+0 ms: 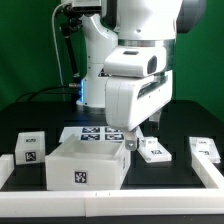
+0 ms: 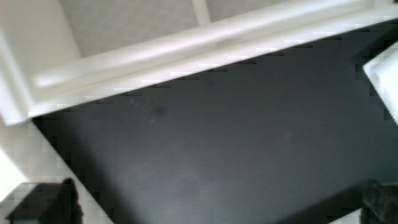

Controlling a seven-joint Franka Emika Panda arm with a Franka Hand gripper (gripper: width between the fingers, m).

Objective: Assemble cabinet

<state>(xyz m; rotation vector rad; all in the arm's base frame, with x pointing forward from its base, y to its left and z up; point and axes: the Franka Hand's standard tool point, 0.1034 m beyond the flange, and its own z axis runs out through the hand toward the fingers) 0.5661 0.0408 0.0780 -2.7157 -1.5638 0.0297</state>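
Note:
The large white cabinet box (image 1: 85, 165) lies on the black table at the front, left of centre in the exterior view, with a square marker tag on its near face. One white tagged drawer block (image 1: 30, 148) lies to its left. Two flat white panels, about the same size, lie to its right. My gripper (image 1: 136, 138) hangs low over the table between the box and the nearer panel. In the wrist view my gripper (image 2: 214, 210) is open, its dark fingertips (image 2: 43, 204) wide apart with only black table between them. A white ridged part (image 2: 160, 50) lies beyond.
The marker board (image 1: 100, 134) lies flat behind the cabinet box, under the arm. A white rail (image 1: 110, 196) borders the table's front edge. Cables and a dark stand (image 1: 68, 50) are at the back on the exterior view's left.

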